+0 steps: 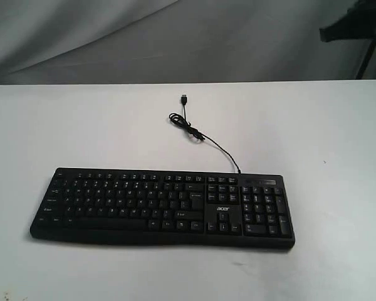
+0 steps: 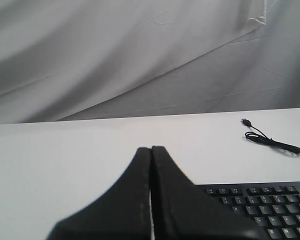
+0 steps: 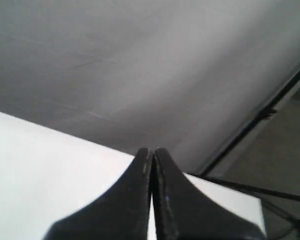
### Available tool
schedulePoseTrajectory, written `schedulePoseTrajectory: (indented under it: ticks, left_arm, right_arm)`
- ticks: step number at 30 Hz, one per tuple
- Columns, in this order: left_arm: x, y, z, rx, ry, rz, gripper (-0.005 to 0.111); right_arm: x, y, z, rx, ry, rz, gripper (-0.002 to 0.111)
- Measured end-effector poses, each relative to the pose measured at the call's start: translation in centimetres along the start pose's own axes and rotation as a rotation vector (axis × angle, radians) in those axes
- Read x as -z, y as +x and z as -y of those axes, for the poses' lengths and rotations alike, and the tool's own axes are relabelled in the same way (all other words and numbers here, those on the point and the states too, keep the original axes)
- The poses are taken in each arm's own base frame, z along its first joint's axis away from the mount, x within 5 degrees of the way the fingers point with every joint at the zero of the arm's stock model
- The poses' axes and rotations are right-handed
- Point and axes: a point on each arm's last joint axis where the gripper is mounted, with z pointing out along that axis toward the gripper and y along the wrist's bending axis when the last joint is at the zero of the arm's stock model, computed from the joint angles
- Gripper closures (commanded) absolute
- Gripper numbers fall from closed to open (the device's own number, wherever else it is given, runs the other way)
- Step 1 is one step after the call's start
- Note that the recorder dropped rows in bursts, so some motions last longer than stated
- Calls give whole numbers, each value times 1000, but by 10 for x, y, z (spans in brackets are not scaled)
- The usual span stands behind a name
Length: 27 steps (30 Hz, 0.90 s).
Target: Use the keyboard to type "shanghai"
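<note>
The wide black keyboard (image 1: 163,205) with number pad and white "acer" logo lies flat near the front of the white table (image 1: 50,125). Its thin black USB cable (image 1: 194,132) runs back from the top edge, unplugged. Only my right arm shows in the exterior view. In the left wrist view my left gripper (image 2: 151,148) is shut and empty, held above the table with part of the keyboard (image 2: 270,207) beside it. My right gripper (image 3: 151,149) is shut and empty too, above the table's edge; no keyboard shows in the right wrist view.
A grey cloth backdrop (image 1: 175,37) hangs behind the table. A dark stand (image 1: 363,31) rises at the back right. Black frame bars (image 3: 260,120) run past the table edge in the right wrist view.
</note>
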Motion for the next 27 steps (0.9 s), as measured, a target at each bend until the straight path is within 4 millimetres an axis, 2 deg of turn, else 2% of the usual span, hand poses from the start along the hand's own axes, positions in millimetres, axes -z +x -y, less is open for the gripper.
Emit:
schedulePoseTrajectory:
  ticks: [4,7,10,13,15,19,22,27]
  left_arm:
    - [0,0,0,0,0,0,107]
    - [0,0,0,0,0,0,107]
    - [0,0,0,0,0,0,107]
    - [0,0,0,0,0,0,107]
    - [0,0,0,0,0,0,107]
    - [0,0,0,0,0,0,107]
    - [0,0,0,0,0,0,107]
    - [0,0,0,0,0,0,107]
  right_arm:
    - [11,-37,-5,76,155,-4,108]
    - [22,-65,-7,92,104,-10,108]
    - [34,-86,-12,65,-57,-71,108]
    - [46,-98,-29,67,-334,-148,108]
    - [50,-102,-48,91,-511,-168,108]
    - [45,-99,-93,146,-699,-192,108]
    - [36,-90,-137,192,-794,-227,108]
    - [18,-58,-229,287,-926,-289,108]
